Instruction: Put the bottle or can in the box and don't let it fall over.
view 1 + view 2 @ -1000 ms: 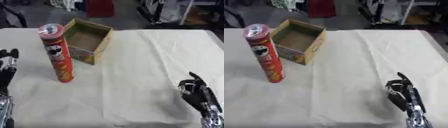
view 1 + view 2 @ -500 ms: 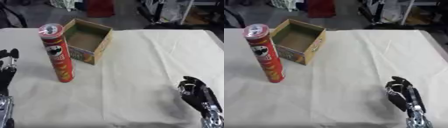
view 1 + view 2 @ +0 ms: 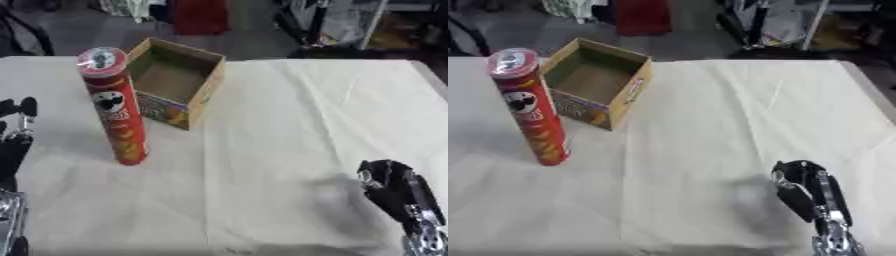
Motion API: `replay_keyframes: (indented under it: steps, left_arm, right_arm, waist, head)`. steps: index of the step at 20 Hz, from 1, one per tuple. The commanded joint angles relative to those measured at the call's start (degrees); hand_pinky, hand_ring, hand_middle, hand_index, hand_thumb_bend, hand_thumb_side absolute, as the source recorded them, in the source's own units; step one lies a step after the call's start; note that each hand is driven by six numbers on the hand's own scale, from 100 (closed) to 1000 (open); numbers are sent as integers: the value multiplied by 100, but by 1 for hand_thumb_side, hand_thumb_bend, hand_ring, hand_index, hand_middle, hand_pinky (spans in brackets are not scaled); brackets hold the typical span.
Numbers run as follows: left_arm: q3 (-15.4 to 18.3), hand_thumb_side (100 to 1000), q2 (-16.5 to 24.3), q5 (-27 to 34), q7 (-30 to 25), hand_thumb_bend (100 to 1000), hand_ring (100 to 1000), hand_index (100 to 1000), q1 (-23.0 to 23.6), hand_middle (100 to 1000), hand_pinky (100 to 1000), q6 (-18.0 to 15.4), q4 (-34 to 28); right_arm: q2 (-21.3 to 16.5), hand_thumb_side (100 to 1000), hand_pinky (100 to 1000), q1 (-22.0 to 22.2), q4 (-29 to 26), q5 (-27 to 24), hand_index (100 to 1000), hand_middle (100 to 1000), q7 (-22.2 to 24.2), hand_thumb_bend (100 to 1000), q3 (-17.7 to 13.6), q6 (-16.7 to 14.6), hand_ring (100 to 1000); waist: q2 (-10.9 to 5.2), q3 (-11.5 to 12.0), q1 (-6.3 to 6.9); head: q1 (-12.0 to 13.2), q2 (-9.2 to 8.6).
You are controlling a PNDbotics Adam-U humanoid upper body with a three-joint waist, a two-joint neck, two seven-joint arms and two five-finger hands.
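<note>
Left eye view: a tall red can (image 3: 115, 106) stands upright beside the open box (image 3: 175, 83), ungrasped; left hand (image 3: 16, 135) relaxed at the edge. Right eye view: right hand (image 3: 805, 189) curled, empty (grasp low, lift vertically).

Left hand (image 3: 16, 131) fingers up, right hand (image 3: 800, 187) curled

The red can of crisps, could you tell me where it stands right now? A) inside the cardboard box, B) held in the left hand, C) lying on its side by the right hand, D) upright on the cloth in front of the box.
D: the red can stands upright on the white cloth, just in front of the open cardboard box, and neither hand touches it.
</note>
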Motion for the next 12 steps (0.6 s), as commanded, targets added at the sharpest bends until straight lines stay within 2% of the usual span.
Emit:
replay_keyframes:
  steps: [1, 6, 12]
  left_arm:
    - [34, 527, 80, 13, -18, 572, 1000, 741, -48, 650, 1000, -17, -112]
    - [-15, 506, 92, -25, -70, 597, 1000, 743, -49, 652, 999, -19, -123]
    - [-235, 452, 119, -641, -424, 805, 1000, 802, -69, 676, 990, -63, -92]
  right_arm:
    - [-95, 250, 714, -50, -88, 34, 408, 564, -60, 100, -36, -38, 608]
    - [-93, 246, 714, -52, -76, 31, 411, 562, -71, 100, -35, -43, 608]
    - [-94, 243, 715, -56, -70, 22, 416, 564, -64, 100, -28, -17, 609]
  waist:
    - [-60, -4, 11]
    - [-62, -11, 13]
    - [-62, -27, 17]
  head:
    - [11, 33]
    - [11, 33]
    - [17, 33]
